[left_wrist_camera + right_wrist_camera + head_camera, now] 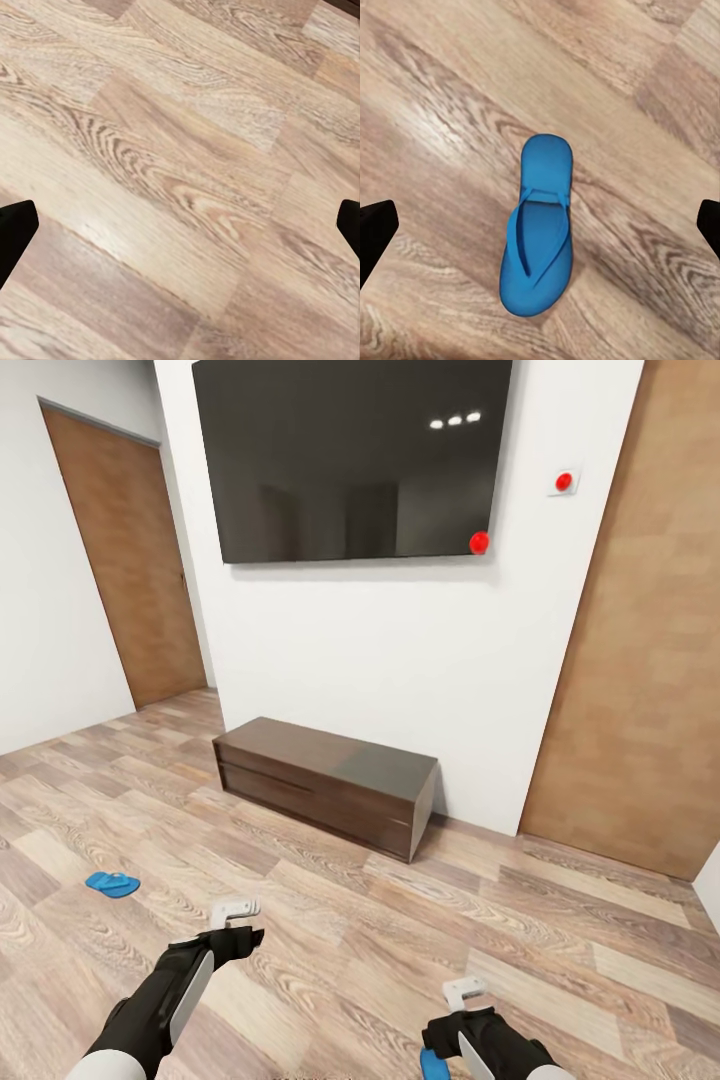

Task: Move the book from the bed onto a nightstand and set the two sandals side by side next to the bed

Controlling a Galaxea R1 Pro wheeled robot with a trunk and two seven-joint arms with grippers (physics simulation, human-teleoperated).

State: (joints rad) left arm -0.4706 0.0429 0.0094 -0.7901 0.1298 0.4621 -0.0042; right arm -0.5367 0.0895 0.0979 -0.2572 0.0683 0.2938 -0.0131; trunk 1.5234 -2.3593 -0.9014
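Observation:
One bright blue sandal (110,883) lies flat on the wood-plank floor at the left, ahead and to the left of my left gripper (236,920). That gripper is open, its dark fingertips (13,229) wide apart over bare planks. A second blue sandal (540,232) lies on the floor straight under my right gripper (466,1000); in the head view a blue edge of this sandal (434,1065) peeks out beside the wrist. The right gripper is open and holds nothing, and its fingertips (375,229) stand far to either side of the sandal. The bed, the book and the nightstands are out of view.
A low dark wooden bench (325,782) stands against the white wall under a large black TV (350,455). Brown wood panels (630,660) flank the wall, and a wooden door (125,560) is at the far left. Open plank floor (400,920) lies between me and the bench.

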